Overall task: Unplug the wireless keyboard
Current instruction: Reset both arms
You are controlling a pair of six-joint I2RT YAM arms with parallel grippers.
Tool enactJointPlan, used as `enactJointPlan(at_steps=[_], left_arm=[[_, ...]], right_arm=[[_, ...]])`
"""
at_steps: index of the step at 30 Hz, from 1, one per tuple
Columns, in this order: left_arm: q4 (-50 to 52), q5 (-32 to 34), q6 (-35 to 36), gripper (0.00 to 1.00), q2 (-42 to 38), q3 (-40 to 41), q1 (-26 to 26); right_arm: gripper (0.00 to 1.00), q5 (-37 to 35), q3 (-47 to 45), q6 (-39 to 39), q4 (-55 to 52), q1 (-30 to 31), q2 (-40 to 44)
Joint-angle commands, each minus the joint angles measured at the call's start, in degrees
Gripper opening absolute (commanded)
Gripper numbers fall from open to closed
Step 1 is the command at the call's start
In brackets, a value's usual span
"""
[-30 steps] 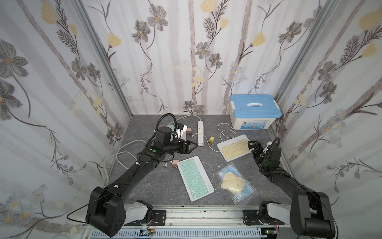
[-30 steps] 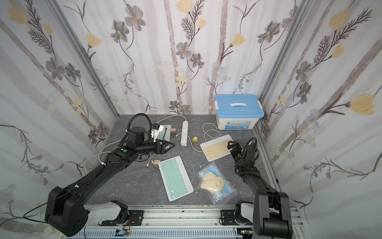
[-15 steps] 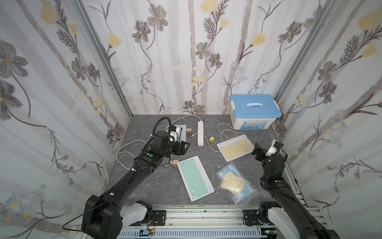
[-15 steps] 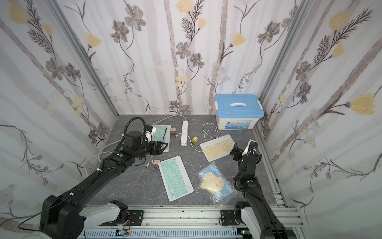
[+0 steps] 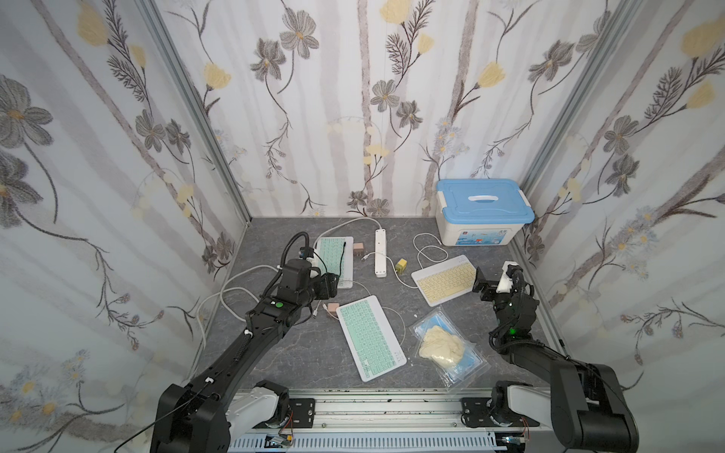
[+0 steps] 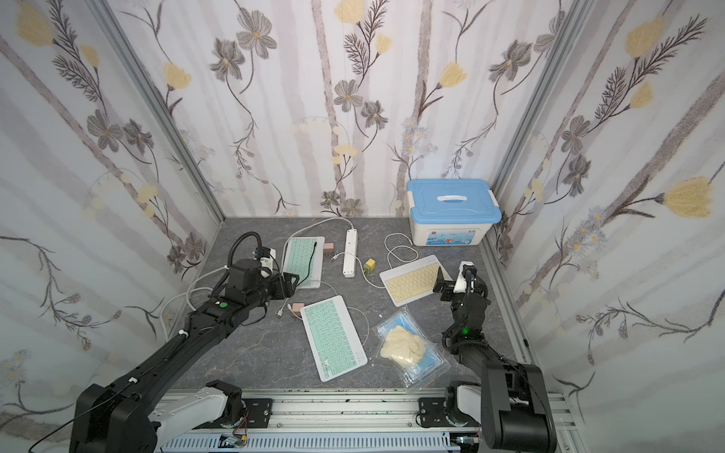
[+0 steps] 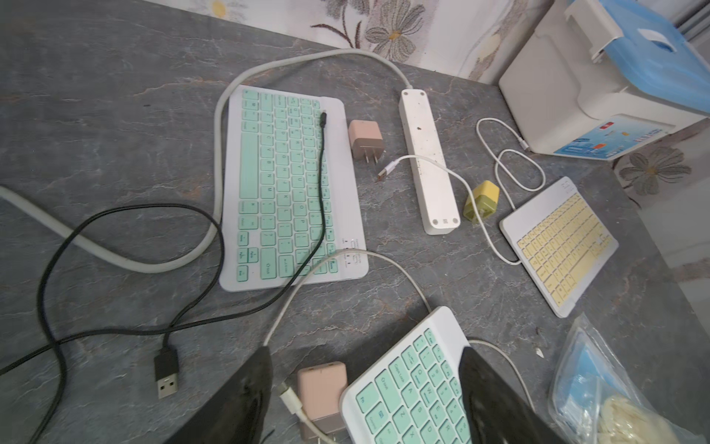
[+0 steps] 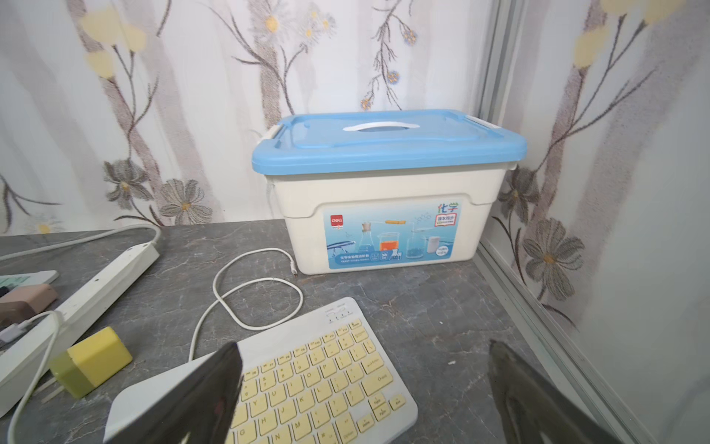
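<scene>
Your left gripper [image 5: 332, 285] quits far mint-keyed white keyboard [image 5: 331, 257]; right gripper [image 5: 483, 288] quits yellow-keyed white keyboard [image 5: 445, 279]; jaws open, empty; unplugging likely done.

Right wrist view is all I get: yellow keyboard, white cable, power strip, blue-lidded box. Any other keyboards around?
Observer: Two mint-green ones: a near green keyboard at the front and a far green keyboard further back.
Operator: Cables on those?
Observer: A black cable lies across the far green keyboard; its USB plug sits loose, plugged into nothing.
Operator: Left hand?
Observer: The left hand is open and empty. In the left wrist view, the near green keyboard's corner and a pink charger show between its fingers.
</scene>
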State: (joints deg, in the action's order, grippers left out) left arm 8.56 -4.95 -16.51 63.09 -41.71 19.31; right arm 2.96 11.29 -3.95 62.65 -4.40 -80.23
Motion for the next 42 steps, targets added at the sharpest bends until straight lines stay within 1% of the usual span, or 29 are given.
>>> enactJointPlan(at_steps=[1, 3, 4, 6, 7, 9, 11, 14, 16, 17, 22, 23, 26, 27, 29, 30, 31, 32, 33, 34, 42], left_arm=[[-1.5, 9.1, -0.3, 0.79, -0.9, 1.4, -0.8], [-2.4, 12.9, 0.1, 0.79, -1.6, 2.6, -1.6], [-3.1, 14.8, 0.5, 0.8, -2.0, 3.3, -2.0], [-5.5, 18.7, 2.2, 0.81, -2.9, 5.4, -3.0], [-6.9, 21.4, 3.3, 0.82, -3.3, 6.5, -3.5], [-10.1, 25.4, 5.8, 0.83, -3.5, 9.3, -5.0], [-13.9, 27.6, 8.5, 0.84, -3.4, 12.2, -6.9], [-24.0, 26.3, 12.8, 0.87, -2.7, 17.5, -9.9], [-32.4, 22.1, 15.2, 0.88, -0.8, 21.3, -11.9], [-34.7, 20.8, 15.5, 0.88, 0.3, 22.0, -12.9], [-45.9, 15.5, 16.0, 0.9, 8.6, 22.5, -15.5], [-46.6, 14.8, 16.1, 0.9, 10.9, 21.8, -15.7], [-55.1, 11.9, 17.0, 0.91, 16.5, 21.4, -16.3], [-56.4, 11.8, 17.0, 0.91, 18.7, 20.8, -16.5], [-57.8, 9.5, 16.4, 0.92, 23.1, 19.8, -17.7], [-61.5, 8.9, 16.6, 0.93, 26.2, 20.1, -17.9], [-61.2, 9.1, 16.5, 0.96, 26.6, 19.9, -17.9], [-57.0, 9.1, 16.1, 0.98, 25.3, 18.6, -18.1], [-58.0, 8.7, 15.9, 1.0, 26.2, 18.2, -18.5], [-56.7, 7.1, 15.3, 1.0, 25.9, 18.1, -19.3], [-57.2, 7.1, 15.3, 1.0, 26.1, 18.2, -19.4]], right_arm=[[1.0, 9.4, -3.0, 2.3, 19.7, 0.0, -6.2], [1.0, 7.3, 1.0, 2.2, 6.6, 0.0, -3.5], [1.0, 7.5, 1.1, 2.1, 8.4, 0.1, -5.0], [1.0, 7.6, 1.4, 2.6, 6.6, 0.3, -4.3], [1.0, 7.6, 1.1, 2.4, 8.1, 0.3, -4.8], [1.0, 7.4, 1.4, 2.5, 7.1, 0.4, -4.6], [1.0, 7.3, 1.4, 2.6, 6.8, 0.4, -4.4], [1.0, 6.6, 1.4, 2.6, 7.0, 0.7, -4.5], [1.0, 6.4, 1.4, 2.8, 6.9, 0.9, -4.4], [1.0, 6.1, 1.4, 2.8, 7.1, 1.0, -4.5], [1.0, 5.9, 1.5, 2.8, 6.9, 1.1, -4.5], [1.0, 6.0, 1.5, 2.8, 6.8, 1.1, -4.5], [1.0, 6.0, 1.5, 2.7, 6.8, 1.1, -4.5], [1.0, 6.0, 1.5, 2.8, 6.8, 1.1, -4.5], [1.0, 6.0, 1.5, 2.8, 6.8, 1.1, -4.5], [1.0, 6.0, 1.5, 2.8, 6.9, 1.1, -4.5], [1.0, 6.0, 1.5, 2.8, 6.8, 1.1, -4.5], [1.0, 6.0, 1.5, 2.8, 6.9, 1.1, -4.5], [0.99, 5.9, 1.5, 2.8, 6.8, 1.1, -4.5], [1.0, 5.9, 1.5, 2.8, 6.8, 1.1, -4.5], [0.99, 6.0, 1.5, 2.8, 6.8, 1.1, -4.5]])
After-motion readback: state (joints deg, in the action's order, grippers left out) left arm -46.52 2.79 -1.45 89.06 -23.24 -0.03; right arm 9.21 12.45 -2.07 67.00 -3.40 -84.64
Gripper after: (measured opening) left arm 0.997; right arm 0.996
